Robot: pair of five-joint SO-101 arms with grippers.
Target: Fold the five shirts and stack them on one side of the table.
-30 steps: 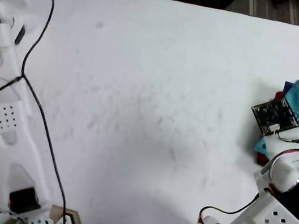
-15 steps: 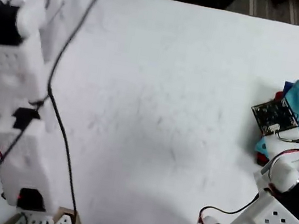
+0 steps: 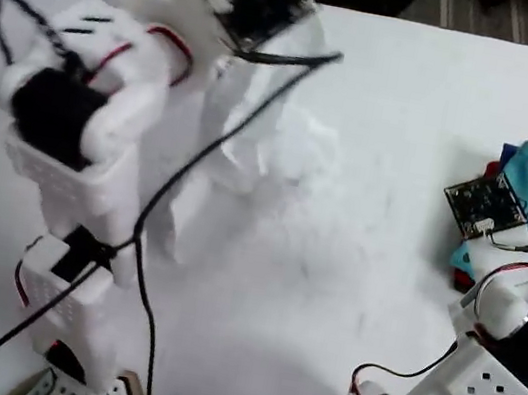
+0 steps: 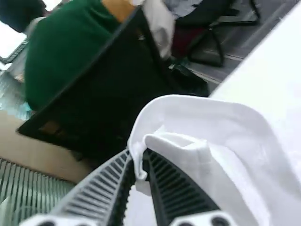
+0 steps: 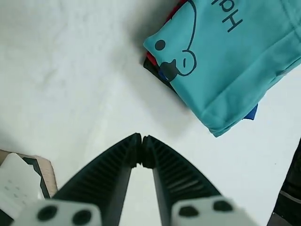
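Holding a white shirt by a pinched fold of its edge, the left claw is clamped tight on the cloth, high above the table. The shirt hangs from it in a loose, bunched drape near the table's middle, and its lower part seems to reach the surface. The right claw is closed and empty, just beside a stack of folded shirts topped by a teal shirt, at the table's right side. To do this step well, the shirt likely needs lowering slowly so it spreads flat before any fold. The thin pinch could slip, so a second grip from the right claw would help.
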